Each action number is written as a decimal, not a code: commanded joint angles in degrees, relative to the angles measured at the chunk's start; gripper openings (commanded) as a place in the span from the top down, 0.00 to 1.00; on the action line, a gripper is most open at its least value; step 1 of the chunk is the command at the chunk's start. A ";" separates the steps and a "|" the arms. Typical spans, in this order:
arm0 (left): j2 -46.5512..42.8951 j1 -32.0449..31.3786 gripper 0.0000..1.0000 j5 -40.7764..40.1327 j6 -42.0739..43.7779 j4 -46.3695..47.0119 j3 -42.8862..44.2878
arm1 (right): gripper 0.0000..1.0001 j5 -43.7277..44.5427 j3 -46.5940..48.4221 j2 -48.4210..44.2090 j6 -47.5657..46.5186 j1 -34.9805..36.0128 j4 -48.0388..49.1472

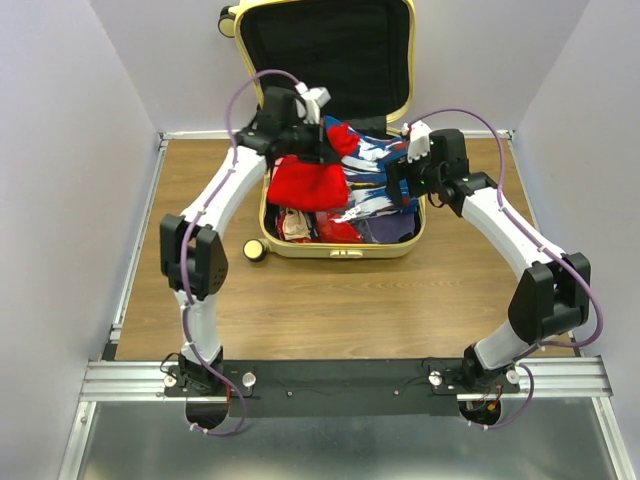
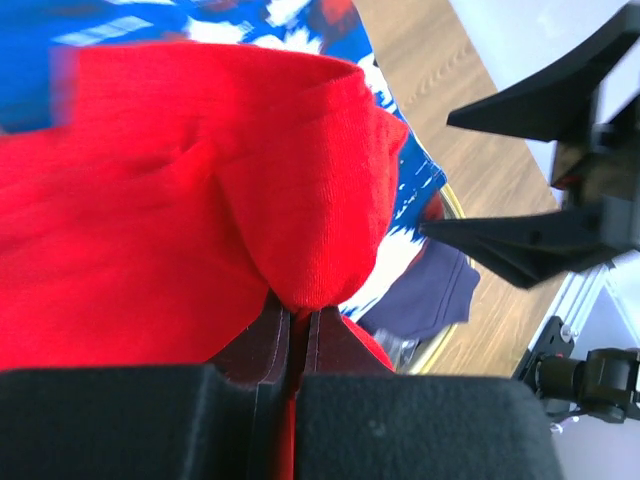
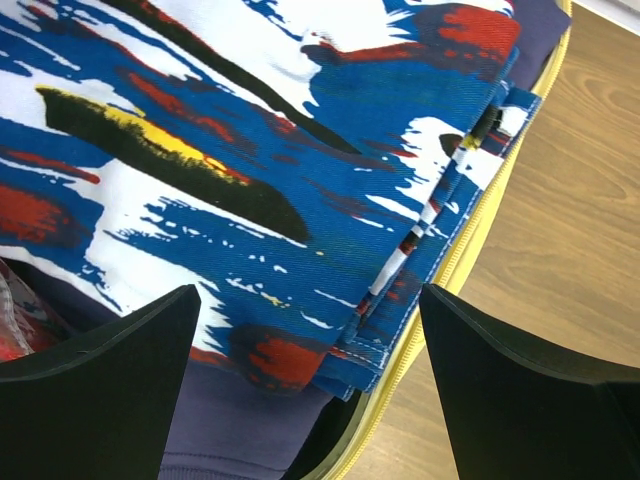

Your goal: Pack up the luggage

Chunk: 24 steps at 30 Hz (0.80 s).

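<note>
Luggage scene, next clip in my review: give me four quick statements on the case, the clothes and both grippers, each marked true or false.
1. The luggage is zipped shut. False: it is open, with its lid standing up at the back and the black lining showing.
2. The left gripper is shut on the red garment. True.
3. The right gripper is clamped on the blue patterned fabric. False: its jaws are spread wide above the fabric and grip nothing.
4. A navy garment shows from under the edge of the patterned fabric, inside the luggage. True.
</note>
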 commanded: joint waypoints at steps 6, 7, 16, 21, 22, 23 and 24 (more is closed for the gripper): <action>7.62 -9.30 1.00 -7.20 -9.20 8.79 2.56 | 0.00 3.04 0.83 -1.49 0.65 -1.78 -1.20; 8.06 -9.65 1.00 -6.94 -9.55 10.18 2.20 | 0.00 3.21 1.44 -1.57 0.56 -1.87 -1.20; 5.18 -8.60 0.12 -10.37 -8.43 16.85 3.26 | 0.00 1.38 8.82 1.32 -0.94 -2.05 -1.02; -5.96 -4.13 0.09 -6.44 -1.39 24.86 -0.50 | 0.01 -4.24 13.65 3.69 -0.06 -2.05 -0.93; -7.56 -2.72 0.09 -5.28 -0.51 28.88 -1.74 | 0.02 -7.39 15.31 4.74 0.38 -2.14 -0.85; -9.14 1.03 0.09 -3.79 0.28 31.27 -3.32 | 0.02 -8.90 15.85 5.27 2.03 -2.05 -0.58; -11.85 2.98 0.09 -0.99 0.03 34.86 -7.51 | 0.03 -10.22 16.55 6.06 3.18 -1.88 -0.06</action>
